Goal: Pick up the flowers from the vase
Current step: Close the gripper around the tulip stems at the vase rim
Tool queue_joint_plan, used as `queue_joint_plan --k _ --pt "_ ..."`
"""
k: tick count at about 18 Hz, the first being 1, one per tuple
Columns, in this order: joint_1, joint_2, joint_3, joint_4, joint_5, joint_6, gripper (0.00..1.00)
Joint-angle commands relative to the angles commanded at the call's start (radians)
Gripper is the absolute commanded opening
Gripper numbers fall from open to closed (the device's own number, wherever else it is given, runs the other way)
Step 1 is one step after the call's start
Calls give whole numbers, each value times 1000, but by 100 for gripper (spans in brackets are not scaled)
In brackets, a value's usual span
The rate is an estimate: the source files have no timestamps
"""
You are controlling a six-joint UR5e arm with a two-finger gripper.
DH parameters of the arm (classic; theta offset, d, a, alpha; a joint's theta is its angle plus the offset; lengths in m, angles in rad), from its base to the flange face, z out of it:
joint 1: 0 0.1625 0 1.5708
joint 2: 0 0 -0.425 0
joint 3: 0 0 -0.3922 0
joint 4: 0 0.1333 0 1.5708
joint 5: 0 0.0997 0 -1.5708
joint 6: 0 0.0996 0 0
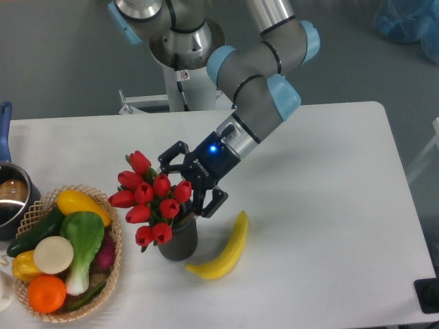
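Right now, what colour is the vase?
Dark grey, nearly black vase, seen in the fixed camera view.

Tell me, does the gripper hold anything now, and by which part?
Nothing yet. The open gripper is beside the red tulip flowers in the dark ribbed vase.
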Motion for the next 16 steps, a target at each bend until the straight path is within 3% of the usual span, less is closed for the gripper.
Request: queue_joint_plan --k 16 --pt "-18 3 -8 -2 0 -2 99"
